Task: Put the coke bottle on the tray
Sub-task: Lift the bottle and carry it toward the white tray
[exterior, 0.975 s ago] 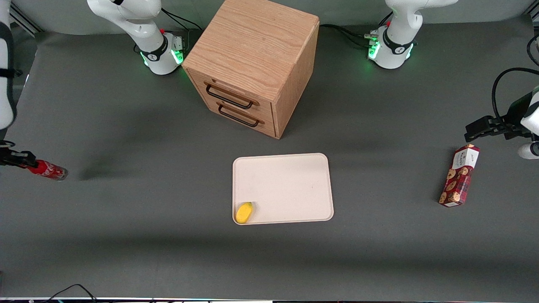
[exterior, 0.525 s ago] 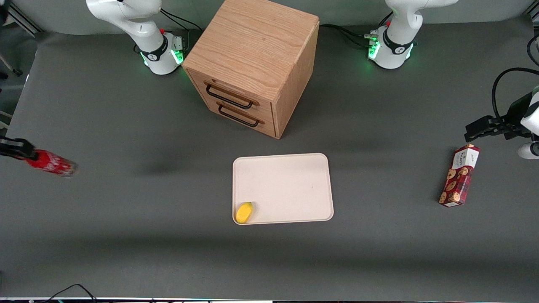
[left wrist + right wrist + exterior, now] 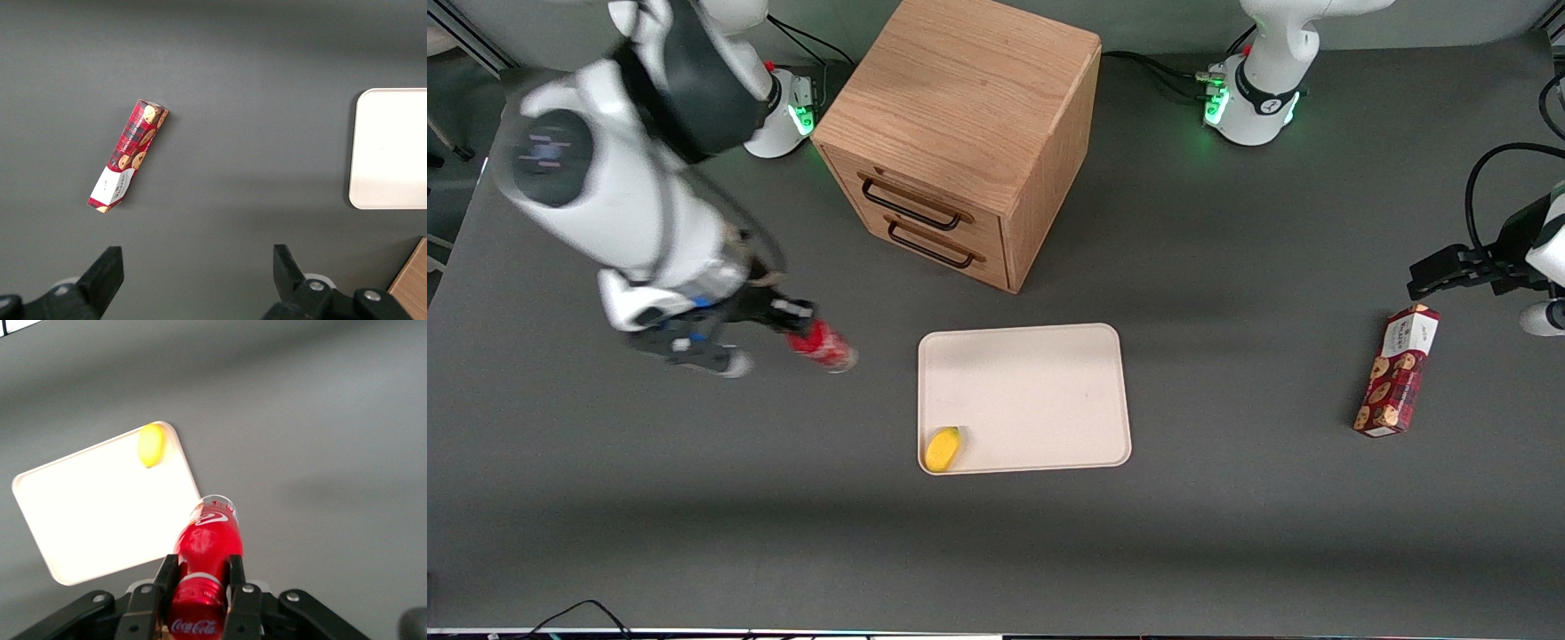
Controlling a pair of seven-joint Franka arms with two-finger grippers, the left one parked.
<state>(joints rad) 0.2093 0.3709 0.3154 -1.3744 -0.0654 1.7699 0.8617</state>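
My right gripper (image 3: 787, 322) is shut on the coke bottle (image 3: 823, 346), a slim red bottle with a clear base, held tilted above the table beside the tray's working-arm end. In the right wrist view the fingers (image 3: 165, 577) clamp the coke bottle (image 3: 208, 550) near its red cap, base pointing away. The cream tray (image 3: 1040, 382) lies flat in front of the wooden drawer cabinet, nearer the front camera. The tray (image 3: 93, 513) also shows in the right wrist view, close past the bottle's base.
A wooden drawer cabinet (image 3: 960, 133) stands farther from the front camera than the tray. A yellow fruit (image 3: 943, 449) lies in the tray's near corner. A red cookie box (image 3: 1396, 372) lies toward the parked arm's end of the table.
My right arm has swung in from the working arm's edge of the table toward the tray, carrying the coke bottle with it. The tray, fruit and cookie box have not moved.
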